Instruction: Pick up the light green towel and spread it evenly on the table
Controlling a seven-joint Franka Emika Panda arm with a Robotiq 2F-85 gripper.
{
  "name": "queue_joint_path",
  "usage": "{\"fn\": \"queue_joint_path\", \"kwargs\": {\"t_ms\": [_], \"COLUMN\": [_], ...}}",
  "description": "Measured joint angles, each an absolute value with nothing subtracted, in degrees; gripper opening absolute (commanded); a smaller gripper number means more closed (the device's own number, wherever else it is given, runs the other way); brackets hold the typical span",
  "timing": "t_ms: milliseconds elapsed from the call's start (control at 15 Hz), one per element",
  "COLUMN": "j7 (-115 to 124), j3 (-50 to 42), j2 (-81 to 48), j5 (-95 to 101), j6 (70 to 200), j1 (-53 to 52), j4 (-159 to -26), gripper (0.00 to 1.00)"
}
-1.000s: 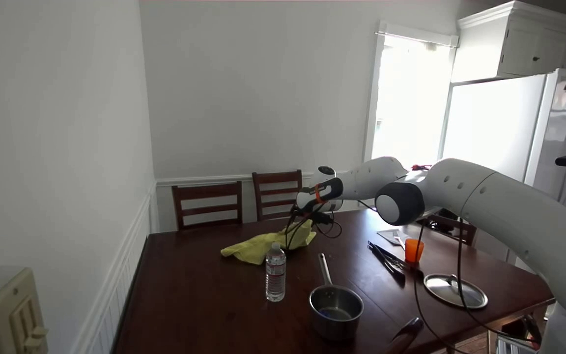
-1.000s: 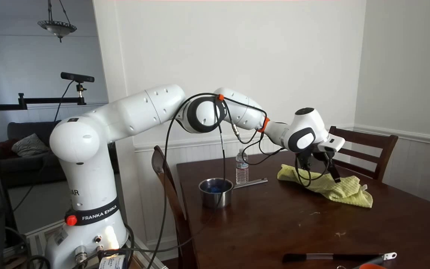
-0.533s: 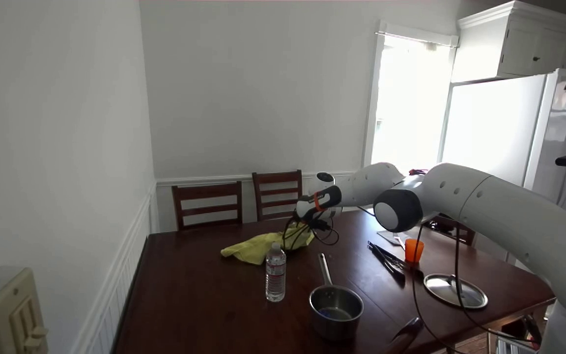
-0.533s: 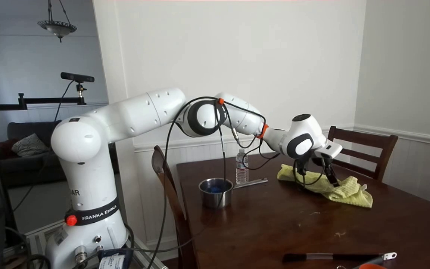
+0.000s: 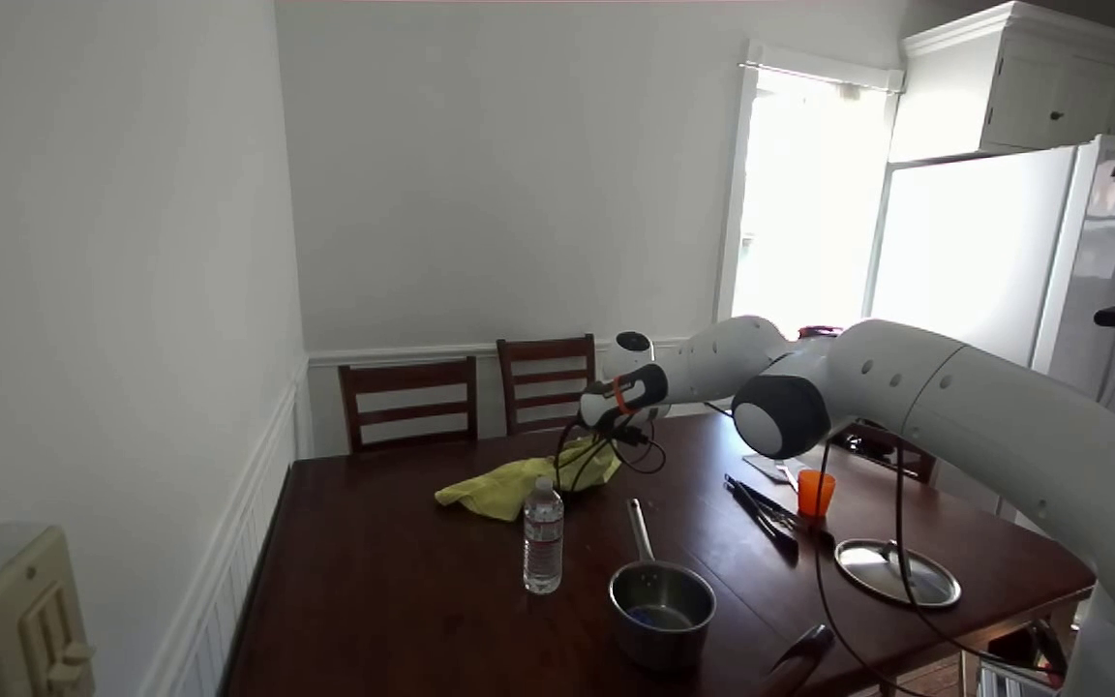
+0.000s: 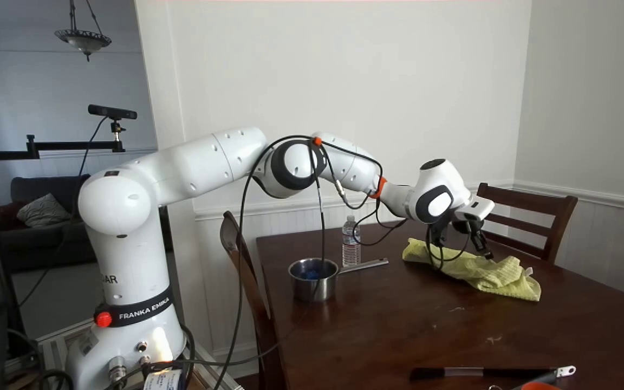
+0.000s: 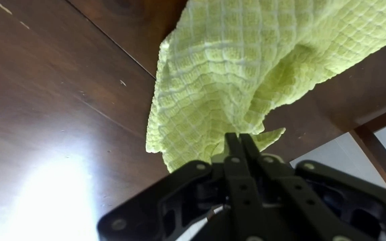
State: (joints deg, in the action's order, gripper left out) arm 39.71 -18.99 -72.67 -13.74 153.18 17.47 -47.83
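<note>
Towel [image 7: 236, 67] lies bunched as the hand [image 7: 239, 135] rises slightly, its fingers [image 7: 233, 144] together, apparently pinching a fold. Lifting probably begins; spreading remains.

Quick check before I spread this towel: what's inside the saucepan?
Something blue lies in the saucepan, seen in both exterior views; I can't tell what it is. In each, the pan's near side covers part of the inside, so more could be hidden there.

the arm [image 6: 203, 164] reaches far out, bent at the elbow [image 6: 296, 164] and sloping down to the wrist [image 6: 447, 180]; the jaws point down at a slant, fingertips [image 7: 232, 143] side by side, close together.
</note>
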Motion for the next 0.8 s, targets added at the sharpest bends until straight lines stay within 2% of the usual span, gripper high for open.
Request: {"fn": "queue_joint_path", "kwargs": {"t_ms": [133, 800], "j7": [39.85, 43.23], "j3": [-19.41, -27.38], "j2": [-72.63, -67.12], "j5": [-13.74, -12.84], "j6": [152.27, 142.62], "j1": [17.21, 12.02], "j4": [-47.85, -53.82], "gripper": [0.29, 0.95]}}
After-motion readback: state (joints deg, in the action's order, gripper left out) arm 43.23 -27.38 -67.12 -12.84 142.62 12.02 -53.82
